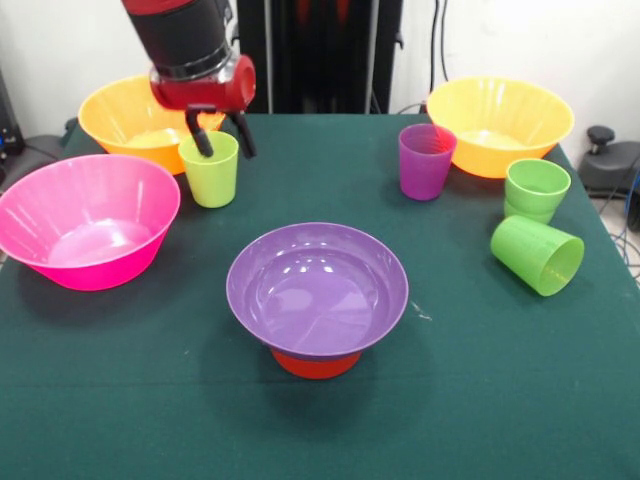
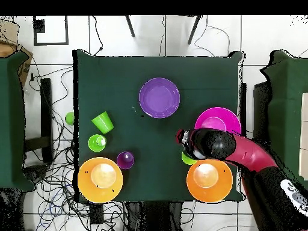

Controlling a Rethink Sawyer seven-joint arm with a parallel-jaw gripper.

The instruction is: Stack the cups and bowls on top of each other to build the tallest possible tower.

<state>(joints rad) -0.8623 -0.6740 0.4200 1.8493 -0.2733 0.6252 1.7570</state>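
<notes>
The jaws straddle the rim of the yellow-green cup point(image 1: 212, 168), parted, one finger inside and one outside. The step looks like releasing; next they must lift away and leave it standing on the table.

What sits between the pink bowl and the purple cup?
In the front view, the yellow-green cup and the gripper lie between the pink bowl and purple cup.

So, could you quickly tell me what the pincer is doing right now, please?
Pincer: open, its fingers straddling the rim of the upright yellow-green plastic cup, one inside and one outside; no longer closed on it.
</notes>
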